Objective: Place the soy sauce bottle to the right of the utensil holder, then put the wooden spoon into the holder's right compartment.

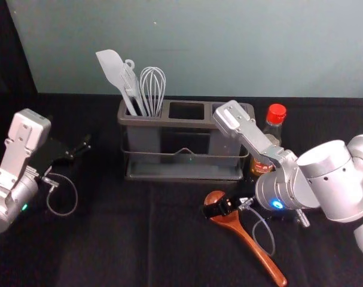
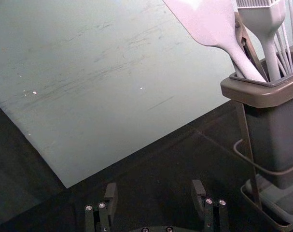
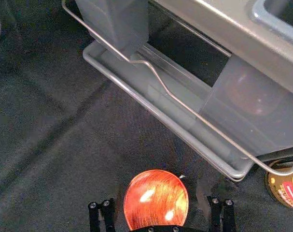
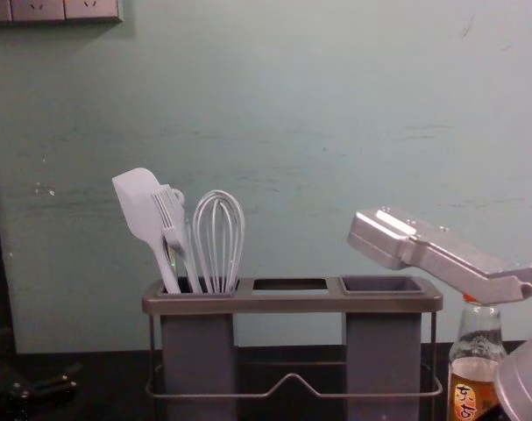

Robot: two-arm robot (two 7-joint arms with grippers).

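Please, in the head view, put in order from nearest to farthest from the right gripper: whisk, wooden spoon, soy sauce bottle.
1. Wooden spoon, its bowl at the right gripper.
2. Soy sauce bottle, to the right of the utensil holder.
3. Whisk, in the holder's left compartment.

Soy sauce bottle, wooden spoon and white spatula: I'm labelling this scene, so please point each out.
Soy sauce bottle (image 4: 476, 372), chest view, on the glass body.
Wooden spoon (image 1: 255, 250), head view, on the handle.
White spatula (image 4: 140, 206), chest view, on the broad blade.

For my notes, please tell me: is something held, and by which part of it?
Nothing: the left claw is open; the right claw is open at the spoon's bowl.
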